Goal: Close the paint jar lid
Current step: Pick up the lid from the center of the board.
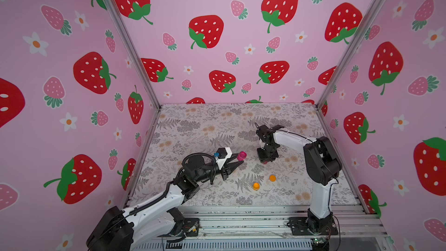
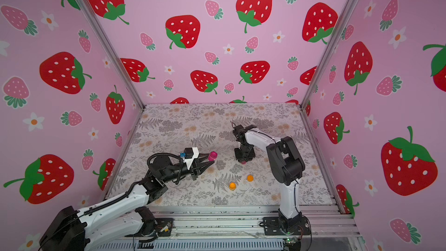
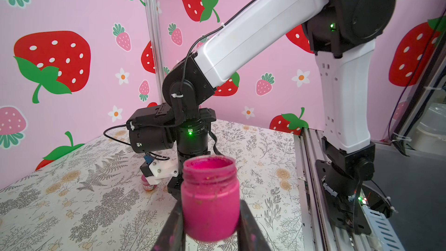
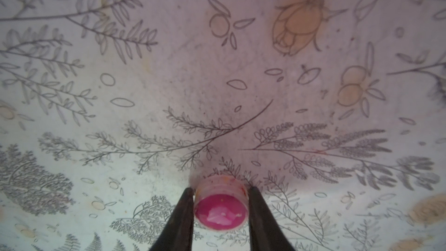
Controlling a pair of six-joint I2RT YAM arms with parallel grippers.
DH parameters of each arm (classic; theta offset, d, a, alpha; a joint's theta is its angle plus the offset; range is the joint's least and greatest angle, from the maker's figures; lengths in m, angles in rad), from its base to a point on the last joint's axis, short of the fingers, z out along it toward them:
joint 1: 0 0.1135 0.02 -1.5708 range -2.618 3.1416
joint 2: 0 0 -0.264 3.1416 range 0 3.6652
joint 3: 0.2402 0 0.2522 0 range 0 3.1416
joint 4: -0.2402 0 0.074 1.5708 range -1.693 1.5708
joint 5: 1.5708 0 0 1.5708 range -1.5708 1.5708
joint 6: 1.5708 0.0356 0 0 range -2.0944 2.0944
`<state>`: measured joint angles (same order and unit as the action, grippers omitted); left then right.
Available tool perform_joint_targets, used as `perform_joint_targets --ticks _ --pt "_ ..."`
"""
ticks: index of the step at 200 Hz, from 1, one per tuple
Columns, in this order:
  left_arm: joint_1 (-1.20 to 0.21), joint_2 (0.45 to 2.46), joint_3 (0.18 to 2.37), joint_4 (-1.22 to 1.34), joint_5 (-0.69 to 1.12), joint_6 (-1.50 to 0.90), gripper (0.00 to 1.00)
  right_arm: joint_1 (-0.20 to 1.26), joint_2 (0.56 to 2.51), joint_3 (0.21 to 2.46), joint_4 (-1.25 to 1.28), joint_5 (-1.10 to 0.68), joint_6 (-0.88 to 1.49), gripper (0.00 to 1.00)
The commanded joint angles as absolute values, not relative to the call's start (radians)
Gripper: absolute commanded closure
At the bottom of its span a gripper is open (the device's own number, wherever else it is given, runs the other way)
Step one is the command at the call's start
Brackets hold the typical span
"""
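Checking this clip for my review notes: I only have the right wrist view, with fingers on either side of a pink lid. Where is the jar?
Observer: The left gripper holds the pink jar between its fingers.
Operator: Is it capped?
Observer: No, its mouth is open, with no lid on it.
Operator: Anything else around?
Observer: A small orange jar and an orange lid, set apart from each other.
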<state>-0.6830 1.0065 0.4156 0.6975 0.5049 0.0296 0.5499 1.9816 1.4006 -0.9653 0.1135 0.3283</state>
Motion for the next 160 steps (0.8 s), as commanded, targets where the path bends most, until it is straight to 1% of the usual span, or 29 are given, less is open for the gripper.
perform_joint_targets --ticks 1,48,71,117,160 --pt "-0.677 0.993 0.413 0.72 0.502 0.034 0.75 0.554 1.952 1.383 -0.992 0.087 0.33 0.72" --pt "-0.675 0.971 0.426 0.712 0.474 0.002 0.75 0.555 1.828 1.422 -1.063 0.028 0.316 0.72" --pt "-0.676 0.973 0.448 0.697 0.47 -0.01 0.75 0.545 1.758 1.47 -1.115 -0.038 0.297 0.72" --pt "-0.677 1.011 0.513 0.673 0.491 -0.041 0.75 0.514 1.639 1.628 -1.236 -0.239 0.253 0.72" --pt "-0.684 1.093 0.57 0.668 0.533 -0.046 0.74 0.481 1.587 1.789 -1.32 -0.432 0.224 0.73"
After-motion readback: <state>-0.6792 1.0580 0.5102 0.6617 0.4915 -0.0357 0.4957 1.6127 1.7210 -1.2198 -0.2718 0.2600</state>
